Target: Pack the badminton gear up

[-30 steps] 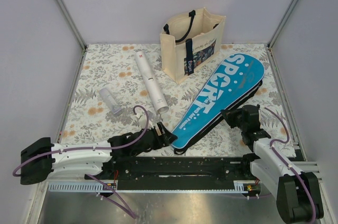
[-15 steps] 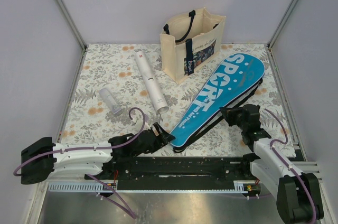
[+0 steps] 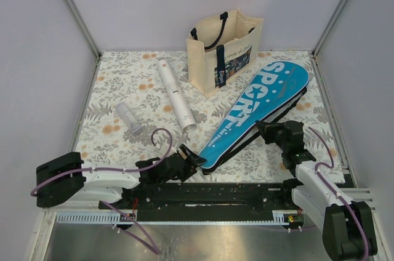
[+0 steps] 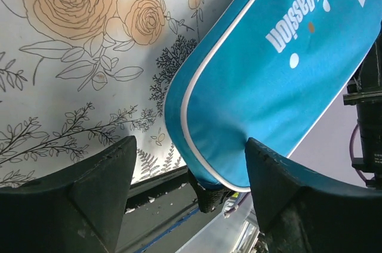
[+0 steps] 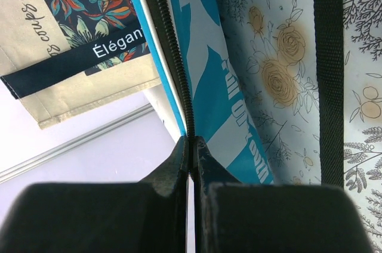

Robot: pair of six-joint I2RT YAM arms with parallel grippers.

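The blue racket-shaped case (image 3: 255, 110) lettered "SPORT" lies diagonally across the right half of the mat. My right gripper (image 3: 266, 130) is shut on its zipped edge at mid-length; the right wrist view shows the jaws (image 5: 191, 139) pinched on the black zipper line of the case (image 5: 209, 62). My left gripper (image 3: 189, 161) is open around the case's narrow near end; in the left wrist view (image 4: 190, 145) the case (image 4: 280, 74) sits between the spread fingers. The long white tube (image 3: 175, 96) lies left of centre. No rackets are in view.
The cream tote bag (image 3: 225, 48) with navy straps stands at the back, just behind the case; its printed side shows in the right wrist view (image 5: 71, 26). A small clear cylinder (image 3: 128, 117) lies left of the tube. The case's black strap (image 5: 328, 74) trails on the mat.
The case has turned slightly, its near end shifting left and its right edge rising in my right gripper. The left arm's elbow has moved in towards the table.
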